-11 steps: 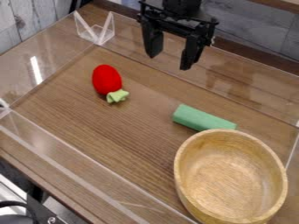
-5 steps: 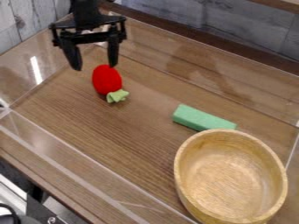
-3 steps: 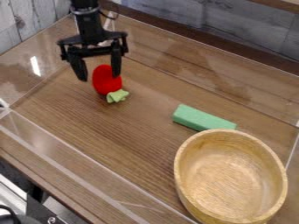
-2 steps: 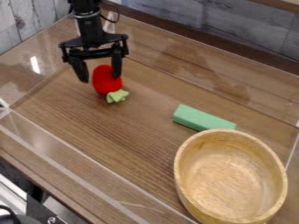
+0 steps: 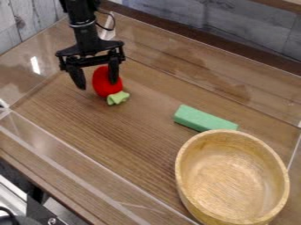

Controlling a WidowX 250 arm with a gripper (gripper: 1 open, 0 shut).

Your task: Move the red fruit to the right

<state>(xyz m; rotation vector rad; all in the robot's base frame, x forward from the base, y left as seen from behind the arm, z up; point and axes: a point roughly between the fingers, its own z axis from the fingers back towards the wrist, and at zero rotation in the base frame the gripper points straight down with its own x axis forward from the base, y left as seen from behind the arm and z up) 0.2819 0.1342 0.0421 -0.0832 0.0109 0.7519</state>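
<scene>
Wide-open gripper (image 5: 91, 70) above the tabletop, holding nothing that I can see, by the red fruit (image 5: 107, 82).
From the gripper, a pale wall (image 5: 33, 19) lies beyond the wooden table (image 5: 88, 145) to the left; the fruit sits close on its right, leafy end toward me; farther right are the green block (image 5: 206, 119) and, nearer me, the wooden bowl (image 5: 231, 177), well apart from it.

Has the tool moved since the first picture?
Yes. The tool has gone left and down in the view, from above the block to the strawberry.
</scene>
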